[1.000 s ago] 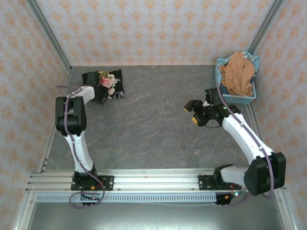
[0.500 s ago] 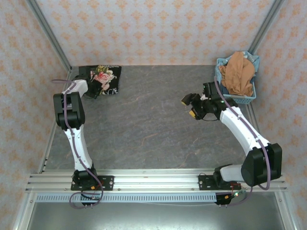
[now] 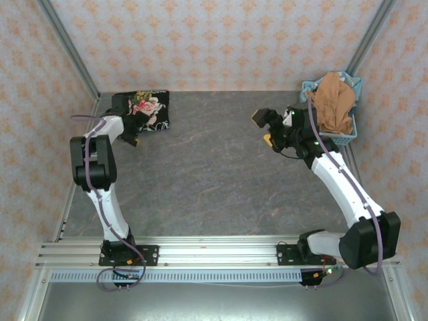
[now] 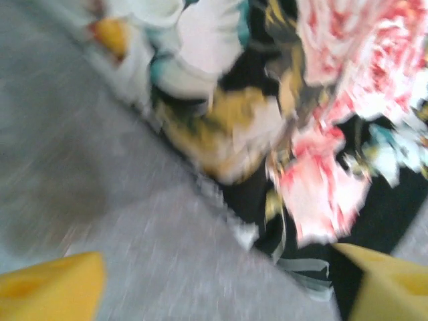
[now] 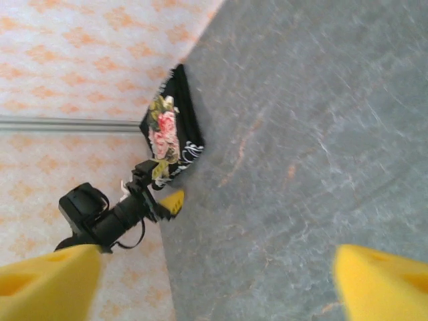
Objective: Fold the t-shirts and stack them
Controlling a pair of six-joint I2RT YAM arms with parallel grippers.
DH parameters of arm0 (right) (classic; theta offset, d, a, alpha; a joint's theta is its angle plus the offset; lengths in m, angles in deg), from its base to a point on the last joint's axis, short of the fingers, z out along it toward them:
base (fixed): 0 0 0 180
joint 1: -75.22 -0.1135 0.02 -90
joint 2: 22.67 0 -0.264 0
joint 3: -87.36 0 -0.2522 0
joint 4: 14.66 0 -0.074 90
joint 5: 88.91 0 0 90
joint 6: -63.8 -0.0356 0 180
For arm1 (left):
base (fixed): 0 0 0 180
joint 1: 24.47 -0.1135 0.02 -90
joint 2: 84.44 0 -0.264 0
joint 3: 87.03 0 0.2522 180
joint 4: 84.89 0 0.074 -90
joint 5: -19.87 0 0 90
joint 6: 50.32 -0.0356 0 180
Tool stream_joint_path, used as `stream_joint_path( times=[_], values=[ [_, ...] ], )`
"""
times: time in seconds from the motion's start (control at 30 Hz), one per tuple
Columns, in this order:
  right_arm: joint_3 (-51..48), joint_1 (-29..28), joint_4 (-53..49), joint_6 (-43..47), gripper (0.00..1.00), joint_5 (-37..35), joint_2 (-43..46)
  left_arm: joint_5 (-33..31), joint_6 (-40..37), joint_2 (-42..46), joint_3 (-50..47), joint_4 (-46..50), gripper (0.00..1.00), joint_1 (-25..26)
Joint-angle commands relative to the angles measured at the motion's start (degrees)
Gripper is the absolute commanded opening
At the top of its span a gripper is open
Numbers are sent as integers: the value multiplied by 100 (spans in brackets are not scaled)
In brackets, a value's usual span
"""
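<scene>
Over the grey desk (image 3: 214,194) the right gripper (image 5: 214,284) hangs open and empty, near the blue basket (image 3: 328,139). The left gripper (image 3: 136,129), also open, is at the near edge of the folded black rose-print shirt (image 3: 152,110) in the far-left corner. The orange-brown shirt (image 3: 332,100) lies heaped in the basket, far right.

- Right gripper (image 5: 214,284): two yellow fingertips (image 5: 47,284) at the lower corners, set wide apart, nothing between them.
- Table (image 5: 301,134): grey, mottled, running under the gripper.
- Black t-shirt (image 5: 170,130): folded, rose print facing up, lying at the table's edge by the wall.
- Left gripper (image 5: 160,194): black, two yellow pads showing, just beside the shirt; contact cannot be told.
- Wall (image 5: 80,53): peach patterned paper, with a metal rail (image 5: 67,124) across it.
</scene>
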Motion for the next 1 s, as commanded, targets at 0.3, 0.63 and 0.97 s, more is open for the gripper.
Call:
stream_joint_path(
  times=[0.3, 0.63, 0.97],
  values=[
    [1598, 63, -1301, 860, 99, -1483, 590, -2002, -797, 4083, -905, 2025, 100, 995],
    [-207, 79, -1376, 2195, 99, -4997, 1082, -5294, -2535, 6860, -3780, 285, 100, 1726],
    [-4265, 459, 2962, 4290, 99, -5699, 1474, -4375, -4162, 5593, -6329, -3729, 100, 1510]
  ],
)
